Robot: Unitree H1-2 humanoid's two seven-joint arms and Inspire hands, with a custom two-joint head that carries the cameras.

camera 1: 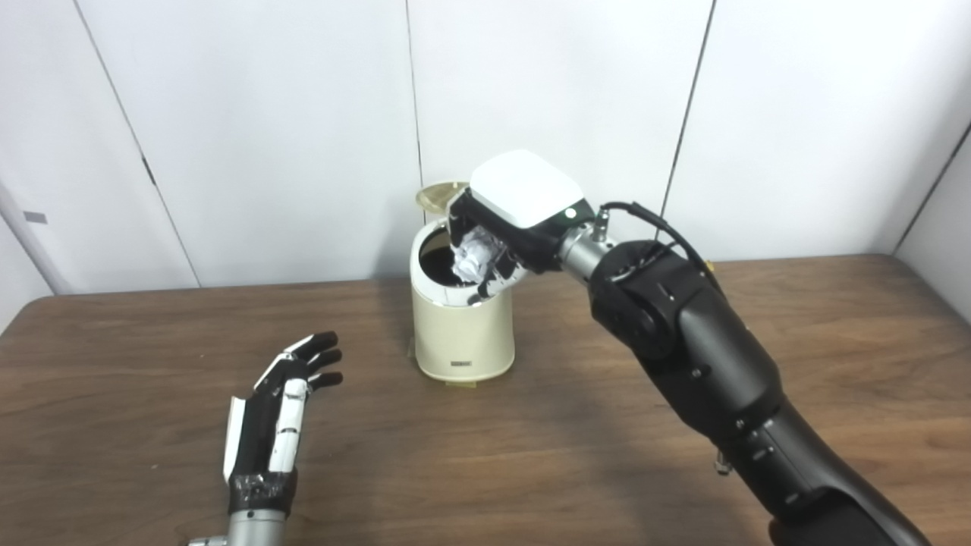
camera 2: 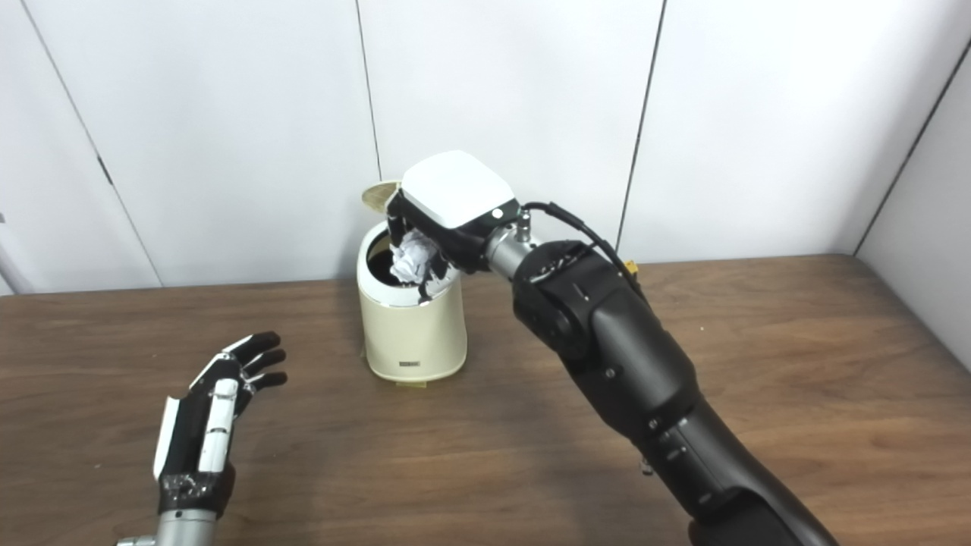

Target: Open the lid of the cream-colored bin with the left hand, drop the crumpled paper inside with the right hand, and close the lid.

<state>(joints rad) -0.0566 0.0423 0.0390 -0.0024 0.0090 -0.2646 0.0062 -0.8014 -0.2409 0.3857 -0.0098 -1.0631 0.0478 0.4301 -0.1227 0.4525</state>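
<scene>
The cream-colored bin [camera 1: 463, 334] stands upright at the middle of the table, near the back. Its round lid [camera 1: 438, 193] is tipped up behind the dark opening. My right hand [camera 1: 507, 227] hangs palm down over the bin's mouth, shut on the crumpled white paper [camera 1: 473, 258], which sits just above the opening. My left hand [camera 1: 281, 413] is open and empty, held low over the table to the left of the bin and well apart from it. The same scene shows in the right eye view, with the bin [camera 2: 413, 330] and the paper [camera 2: 410, 262].
The brown wooden table [camera 1: 531, 455] runs across the whole view, with a white panelled wall behind it. My right arm [camera 1: 698, 364] reaches in from the bottom right across the table's right half.
</scene>
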